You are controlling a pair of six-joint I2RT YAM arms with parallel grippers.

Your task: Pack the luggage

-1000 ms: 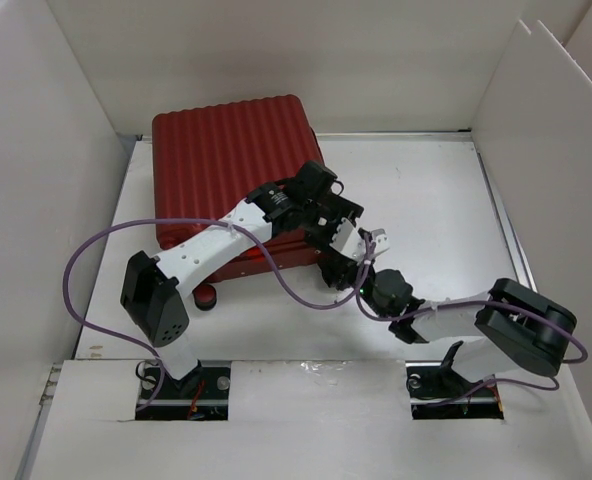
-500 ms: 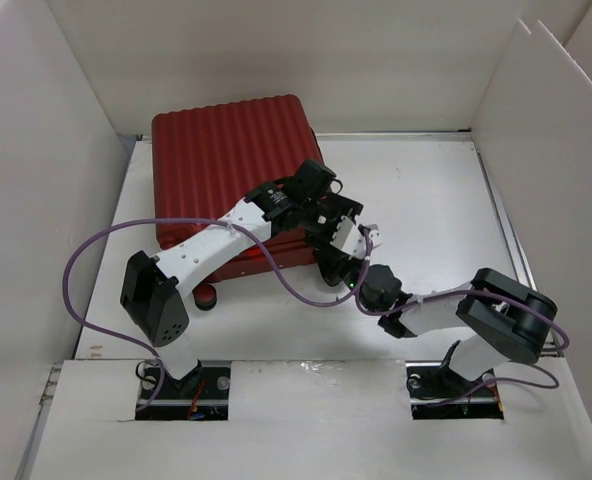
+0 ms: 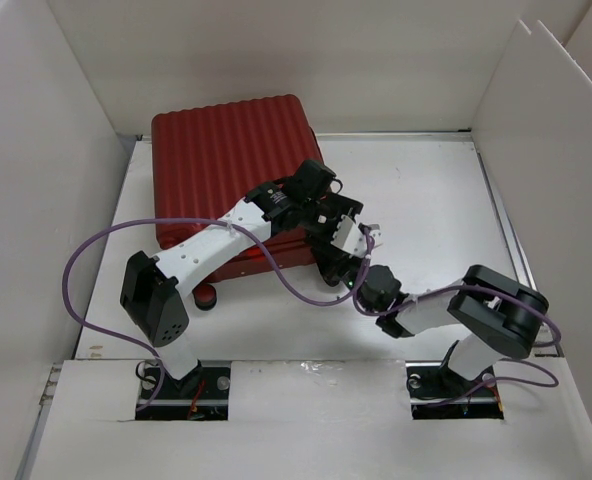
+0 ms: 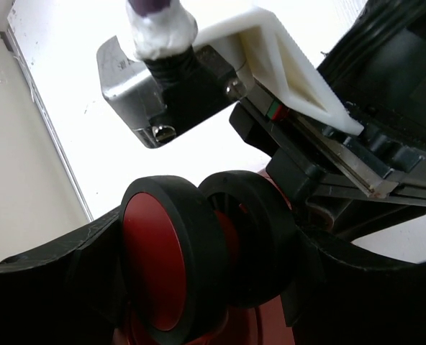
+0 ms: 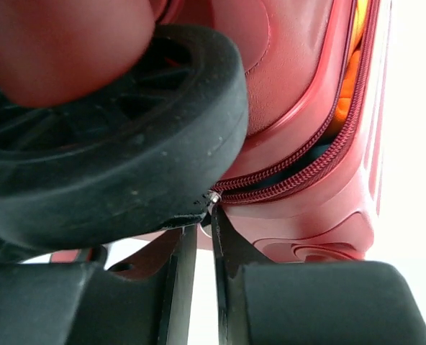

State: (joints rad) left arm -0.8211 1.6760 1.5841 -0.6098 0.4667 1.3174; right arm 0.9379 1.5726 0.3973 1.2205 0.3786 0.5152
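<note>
The luggage (image 3: 226,160) lies flat and closed, ribbed red shell up, on the rear left part of the white bench (image 3: 426,190), its far edge close to the back wall; at its near left corner a small wheel (image 3: 206,297) with a red hub pokes out over the bench; a purple cable (image 3: 86,260) loops out to the left of the left arm (image 3: 211,245), which rises from its base and reaches across the near edge of the case to the near right corner; there the left gripper (image 4: 207,269) has its jaws spread to either side of a black twin wheel (image 4: 166,266), one finger (image 4: 55,280) against the red-hubbed side and the other against the far side, so the jaws look clamped on it; just above, in the left wrist view, a metal camera block (image 4: 170,86) on a white bracket hangs close by; the right gripper (image 5: 204,215) meets the same corner from the right, with the twin wheel filling the upper left of its own view; its jaws are almost together, only a thin slit between the fingers (image 5: 292,302), and their tips are closing on a small metal zip tab (image 5: 213,195); the zip (image 5: 299,172) runs along the red shell edge and gapes a little, showing something orange (image 5: 351,72) inside; the right arm (image 3: 496,320) folds low over the bench, its base at the near right.
</note>
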